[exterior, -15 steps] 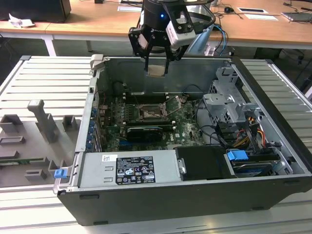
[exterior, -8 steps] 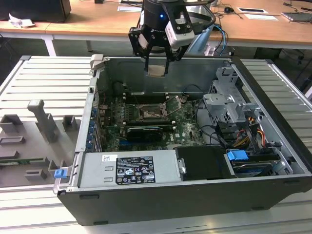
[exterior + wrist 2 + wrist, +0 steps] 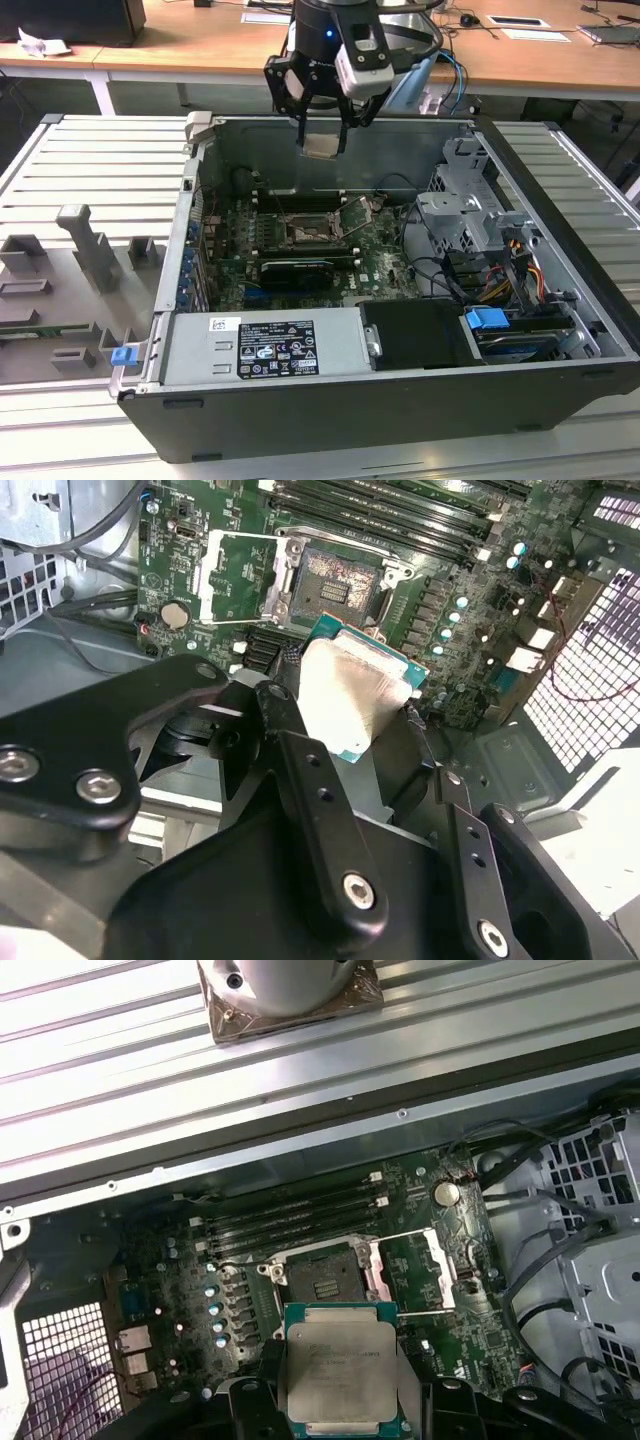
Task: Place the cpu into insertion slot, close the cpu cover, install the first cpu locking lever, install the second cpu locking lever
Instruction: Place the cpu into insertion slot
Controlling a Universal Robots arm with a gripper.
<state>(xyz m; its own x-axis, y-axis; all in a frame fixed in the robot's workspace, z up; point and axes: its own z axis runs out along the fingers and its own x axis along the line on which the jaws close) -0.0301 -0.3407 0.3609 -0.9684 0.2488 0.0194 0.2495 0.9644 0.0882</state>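
The gripper (image 3: pixel 322 138) hangs above an open computer case (image 3: pixel 400 400). Its jaws are closed on the cpu (image 3: pixel 322 149), one black finger (image 3: pixel 290 750) pressing each of two opposite edges. The chip sits right between the fingertips, its pale metal face plain in both wrist views (image 3: pixel 342 1370) (image 3: pixel 350 695), with a green edge showing around it. It is held in the air, touching nothing but the fingers.

Below the jaws and well apart from the chip lies the insertion slot (image 3: pixel 308 232) on the green board (image 3: pixel 385 262). Its dark centre is bare in both wrist views (image 3: pixel 325 1278) (image 3: pixel 335 580). Just beside the slot, the cpu cover (image 3: pixel 418 1270) (image 3: pixel 232 580) stands swung open, its window frame clear of the socket; in the exterior view it tilts up at the slot's edge (image 3: pixel 358 213). Beyond the slot, farther from the jaws, run long black memory slots (image 3: pixel 290 1220). The case rests on a ribbed metal table (image 3: pixel 100 170), and wooden desks (image 3: pixel 200 40) stand farthest away behind the arm.
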